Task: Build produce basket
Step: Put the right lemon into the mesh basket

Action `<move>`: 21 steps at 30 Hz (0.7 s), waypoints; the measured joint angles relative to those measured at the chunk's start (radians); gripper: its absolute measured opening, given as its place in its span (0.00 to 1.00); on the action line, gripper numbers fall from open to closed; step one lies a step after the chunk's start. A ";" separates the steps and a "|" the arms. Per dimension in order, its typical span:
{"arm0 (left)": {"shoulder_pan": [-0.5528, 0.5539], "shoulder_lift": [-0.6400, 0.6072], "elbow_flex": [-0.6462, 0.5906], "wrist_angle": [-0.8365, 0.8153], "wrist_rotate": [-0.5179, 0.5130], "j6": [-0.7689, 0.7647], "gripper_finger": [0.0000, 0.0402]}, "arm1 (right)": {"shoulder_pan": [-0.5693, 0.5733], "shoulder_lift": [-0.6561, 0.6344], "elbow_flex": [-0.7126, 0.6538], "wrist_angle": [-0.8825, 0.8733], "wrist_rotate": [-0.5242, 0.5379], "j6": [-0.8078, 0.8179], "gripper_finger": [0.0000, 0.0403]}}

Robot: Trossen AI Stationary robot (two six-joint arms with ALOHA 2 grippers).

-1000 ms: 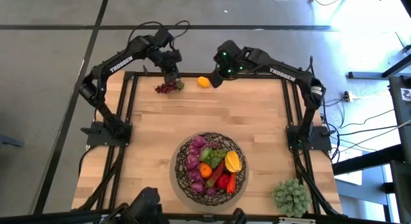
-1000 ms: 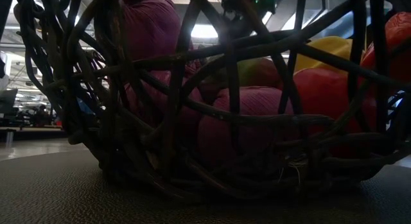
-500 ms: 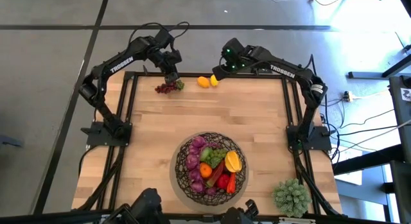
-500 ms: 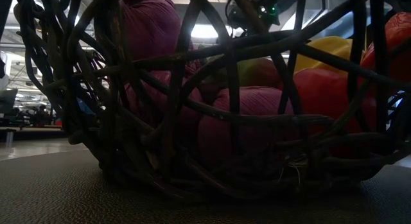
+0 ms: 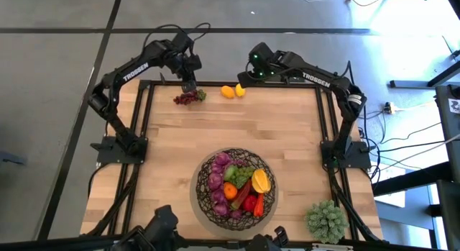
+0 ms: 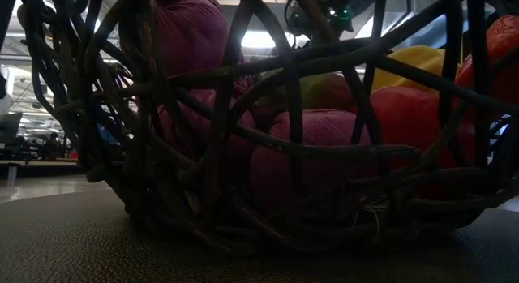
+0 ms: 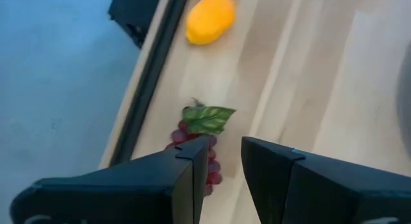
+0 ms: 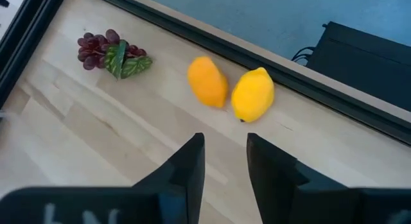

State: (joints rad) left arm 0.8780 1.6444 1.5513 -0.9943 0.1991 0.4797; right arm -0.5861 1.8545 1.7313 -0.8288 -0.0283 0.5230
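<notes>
The dark woven basket stands near the table's near edge and holds several toy fruits and vegetables; it fills the low view. A purple grape bunch with a green leaf lies at the far edge. To its right lie an orange fruit and a yellow lemon, side by side. My left gripper hovers over the grapes, slightly open and empty. My right gripper hovers just beyond the lemon and orange fruit, slightly open and empty.
A pale green spiky ball plant sits at the table's near right corner. A black frame rail runs along the far edge just behind the fruits. Bare wood lies between the far fruits and the basket.
My right gripper has drawn back from the table toward the far edge. The yellow lemon, which it covered before, now lies in plain view beside the orange fruit.
</notes>
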 joint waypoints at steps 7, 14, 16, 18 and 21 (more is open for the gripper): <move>0.021 0.000 0.000 0.001 -0.008 0.002 0.21 | 0.013 0.000 0.000 0.001 0.000 0.000 0.27; 0.014 0.000 0.000 0.001 -0.008 0.001 0.21 | 0.027 0.000 0.000 0.002 0.000 -0.004 0.27; 0.008 0.000 0.000 0.001 -0.008 0.001 0.21 | 0.028 0.000 0.000 0.005 0.000 -0.004 0.27; 0.002 -0.001 0.000 0.001 -0.008 0.001 0.21 | 0.028 0.000 0.000 0.017 0.000 -0.003 0.27; -0.009 -0.001 0.000 0.001 -0.008 0.000 0.21 | 0.028 0.000 0.000 0.034 0.000 -0.003 0.27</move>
State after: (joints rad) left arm 0.8694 1.6436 1.5513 -0.9932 0.1913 0.4797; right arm -0.5583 1.8545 1.7313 -0.7943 -0.0284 0.5203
